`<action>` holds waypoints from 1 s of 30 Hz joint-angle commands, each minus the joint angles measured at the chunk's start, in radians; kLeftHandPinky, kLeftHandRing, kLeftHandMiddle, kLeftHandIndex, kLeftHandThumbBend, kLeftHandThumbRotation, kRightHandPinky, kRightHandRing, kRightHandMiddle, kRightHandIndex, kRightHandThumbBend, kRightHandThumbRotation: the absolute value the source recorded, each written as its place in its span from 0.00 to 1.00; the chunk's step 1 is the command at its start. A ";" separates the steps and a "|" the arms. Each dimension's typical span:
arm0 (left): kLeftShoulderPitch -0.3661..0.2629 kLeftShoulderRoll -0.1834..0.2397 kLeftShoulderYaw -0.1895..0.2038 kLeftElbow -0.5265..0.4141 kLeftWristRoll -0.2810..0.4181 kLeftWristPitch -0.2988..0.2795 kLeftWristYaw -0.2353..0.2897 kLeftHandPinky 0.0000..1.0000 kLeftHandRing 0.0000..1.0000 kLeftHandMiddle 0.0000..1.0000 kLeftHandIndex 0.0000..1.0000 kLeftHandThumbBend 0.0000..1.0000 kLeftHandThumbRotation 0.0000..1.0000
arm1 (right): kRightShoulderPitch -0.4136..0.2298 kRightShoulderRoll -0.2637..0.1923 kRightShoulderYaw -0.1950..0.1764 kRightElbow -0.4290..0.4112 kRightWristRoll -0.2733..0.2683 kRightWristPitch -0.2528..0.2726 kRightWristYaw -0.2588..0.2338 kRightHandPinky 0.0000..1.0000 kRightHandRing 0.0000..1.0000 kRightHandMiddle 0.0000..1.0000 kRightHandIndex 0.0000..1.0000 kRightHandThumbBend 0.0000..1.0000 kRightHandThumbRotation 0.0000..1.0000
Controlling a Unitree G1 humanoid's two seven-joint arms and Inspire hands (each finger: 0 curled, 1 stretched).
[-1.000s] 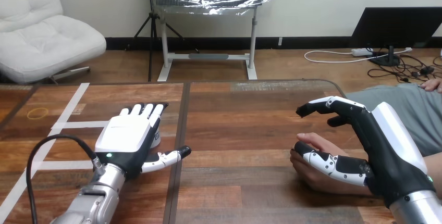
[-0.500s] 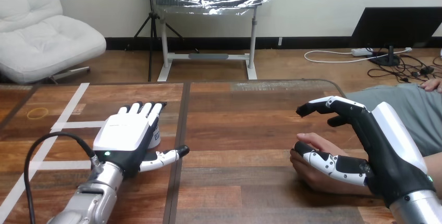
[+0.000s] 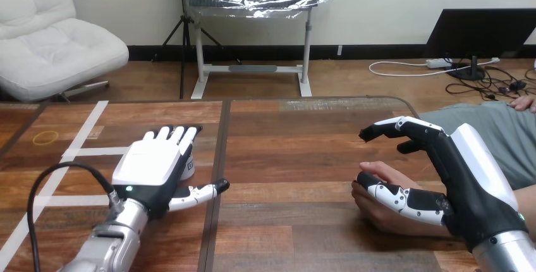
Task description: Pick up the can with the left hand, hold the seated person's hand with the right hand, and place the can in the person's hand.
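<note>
On the wooden table (image 3: 284, 152), in the head view, the robot's left hand (image 3: 152, 164) sits low over the left half of the tabletop. Its white back faces up, its fingers (image 3: 170, 135) are straight and side by side, pointing away from the robot, and its thumb (image 3: 201, 191) is spread out to the right. It has hold of nothing. The can (image 3: 190, 168) stands just past the hand's right edge and is mostly hidden by it. Only a pale sliver shows between the fingers and the thumb, and whether the palm touches the can cannot be told. White tape strips (image 3: 95, 152) cross the boards to the left of this hand.

At the table's right side, the person's hand (image 3: 387, 172) rests on the wood, loosely curled. The robot's right hand (image 3: 471, 180) brackets it from the right. Its fingers (image 3: 404, 126) reach out above the person's hand, lightly bent and clear of it. Its thumb (image 3: 401, 199) lies across that hand, touching or nearly so. The fingers are not closed round the person's hand. The two robot hands are well apart.
</note>
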 commanded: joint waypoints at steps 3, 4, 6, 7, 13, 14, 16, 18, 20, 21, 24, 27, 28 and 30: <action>-0.015 0.033 0.025 -0.071 -0.001 0.007 -0.003 1.00 1.00 1.00 1.00 0.66 1.00 | -0.066 -0.011 -0.011 -0.032 0.002 0.005 0.001 0.72 0.80 0.77 0.67 0.55 0.00; -0.013 0.034 0.025 -0.074 -0.001 0.008 -0.004 1.00 1.00 1.00 1.00 0.66 1.00 | -0.066 -0.011 -0.011 -0.032 0.002 0.006 0.001 0.72 0.80 0.77 0.67 0.55 0.00; -0.008 0.036 0.027 -0.081 -0.002 0.008 -0.007 1.00 1.00 1.00 1.00 0.66 1.00 | -0.066 -0.011 -0.011 -0.032 0.003 0.007 0.001 0.72 0.80 0.77 0.67 0.55 0.00; -0.007 0.037 0.028 -0.084 -0.003 0.008 -0.008 1.00 1.00 1.00 1.00 0.66 1.00 | -0.066 -0.011 -0.011 -0.032 0.003 0.008 0.001 0.72 0.80 0.77 0.67 0.55 0.00; 0.002 0.041 0.029 -0.093 0.001 0.018 -0.014 1.00 1.00 1.00 1.00 0.66 1.00 | -0.067 -0.015 -0.012 -0.030 0.000 0.005 0.000 0.72 0.80 0.77 0.67 0.55 0.00; 0.004 0.042 0.029 -0.097 0.001 0.021 -0.015 1.00 1.00 1.00 1.00 0.66 1.00 | -0.068 -0.016 -0.012 -0.029 0.000 0.005 0.000 0.72 0.80 0.77 0.67 0.55 0.00; 0.007 0.044 0.030 -0.103 0.001 0.024 -0.016 1.00 1.00 1.00 1.00 0.66 1.00 | -0.068 -0.016 -0.012 -0.028 0.000 0.004 0.000 0.72 0.80 0.77 0.67 0.55 0.00; 0.009 0.046 0.030 -0.111 0.004 0.033 -0.022 1.00 1.00 1.00 1.00 0.66 1.00 | -0.068 -0.016 -0.012 -0.027 0.003 0.003 0.001 0.72 0.80 0.77 0.67 0.55 0.00; 0.011 0.048 0.029 -0.118 0.005 0.040 -0.026 1.00 1.00 1.00 1.00 0.66 1.00 | -0.069 -0.016 -0.012 -0.027 0.004 0.003 0.001 0.72 0.80 0.77 0.67 0.55 0.00; 0.012 0.049 0.030 -0.122 0.006 0.044 -0.028 1.00 1.00 1.00 1.00 0.66 1.00 | -0.069 -0.016 -0.012 -0.026 0.005 0.003 0.001 0.72 0.80 0.77 0.67 0.55 0.00; 0.015 0.051 0.031 -0.129 0.006 0.048 -0.027 1.00 1.00 1.00 1.00 0.66 1.00 | -0.070 -0.015 -0.011 -0.026 0.003 0.004 0.001 0.72 0.80 0.77 0.67 0.55 0.00; 0.015 0.051 0.030 -0.128 0.007 0.051 -0.021 1.00 1.00 1.00 1.00 0.66 1.00 | -0.070 -0.015 -0.010 -0.026 0.001 0.007 0.002 0.72 0.80 0.77 0.67 0.55 0.00; 0.015 0.051 0.029 -0.128 0.007 0.052 -0.020 1.00 1.00 1.00 1.00 0.66 1.00 | -0.070 -0.015 -0.010 -0.027 0.001 0.008 0.002 0.72 0.80 0.77 0.67 0.55 0.00; 0.015 0.051 0.030 -0.128 0.007 0.054 -0.019 1.00 1.00 1.00 1.00 0.66 1.00 | -0.070 -0.014 -0.009 -0.029 0.000 0.010 0.003 0.72 0.80 0.77 0.67 0.55 0.00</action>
